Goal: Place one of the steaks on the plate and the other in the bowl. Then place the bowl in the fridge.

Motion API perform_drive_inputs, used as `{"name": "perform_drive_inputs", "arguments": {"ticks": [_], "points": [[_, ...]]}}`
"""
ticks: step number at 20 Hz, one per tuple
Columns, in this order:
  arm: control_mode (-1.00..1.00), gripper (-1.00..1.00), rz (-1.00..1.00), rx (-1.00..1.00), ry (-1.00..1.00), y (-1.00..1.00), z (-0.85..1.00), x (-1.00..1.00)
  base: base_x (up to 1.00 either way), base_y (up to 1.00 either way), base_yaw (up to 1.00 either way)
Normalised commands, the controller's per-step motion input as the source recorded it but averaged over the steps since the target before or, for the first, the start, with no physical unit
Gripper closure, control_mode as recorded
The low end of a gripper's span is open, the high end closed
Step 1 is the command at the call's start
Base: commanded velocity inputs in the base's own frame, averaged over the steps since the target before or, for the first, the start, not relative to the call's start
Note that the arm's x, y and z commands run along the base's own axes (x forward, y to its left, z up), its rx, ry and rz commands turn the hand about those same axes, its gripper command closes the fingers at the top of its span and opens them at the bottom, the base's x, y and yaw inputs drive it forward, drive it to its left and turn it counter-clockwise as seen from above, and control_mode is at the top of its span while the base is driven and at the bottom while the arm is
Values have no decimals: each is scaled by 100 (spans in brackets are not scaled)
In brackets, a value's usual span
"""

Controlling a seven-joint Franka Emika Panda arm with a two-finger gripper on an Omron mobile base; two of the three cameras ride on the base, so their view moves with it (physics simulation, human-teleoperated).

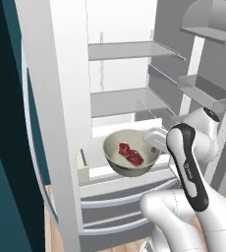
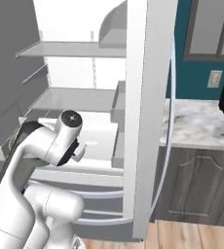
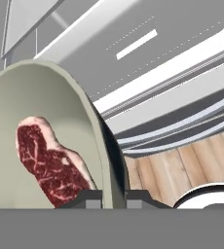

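The beige bowl [image 1: 116,152] hangs at the front of the open fridge [image 1: 125,101], just above its lowest white shelf. One red steak [image 1: 130,153] lies flat inside it. My gripper [image 1: 153,143] is shut on the bowl's right rim. In the hand view the rim [image 3: 102,141] runs down between my gripper's [image 3: 113,197] two tips, with the steak [image 3: 50,163] on the inner side. Whether the bowl rests on the shelf I cannot tell. The plate is out of view.
The fridge's left door [image 1: 46,123] and its right door with bins [image 1: 203,88] stand open on either side. A small cream box [image 1: 83,166] sits left of the bowl. Below are grey drawers [image 1: 115,206] and wood floor [image 3: 182,165]. A marble counter [image 2: 201,124] lies to the right.
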Motion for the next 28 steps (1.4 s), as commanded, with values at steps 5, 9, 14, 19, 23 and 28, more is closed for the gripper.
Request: {"name": "perform_drive_inputs", "arguments": {"ticks": [5, 9, 14, 19, 23, 28], "points": [[100, 100, 0, 0, 0, 0, 0, 0, 44, 0, 7], [100, 100, 0, 0, 0, 0, 0, 0, 46, 10, 5], [100, 100, 0, 0, 0, 0, 0, 0, 50, 0, 11], [100, 100, 0, 0, 0, 0, 0, 0, 31, 0, 9], [100, 100, 0, 0, 0, 0, 0, 0, 23, 0, 8], [-100, 100, 6, 0, 0, 0, 0, 19, 0, 0, 0]]}}
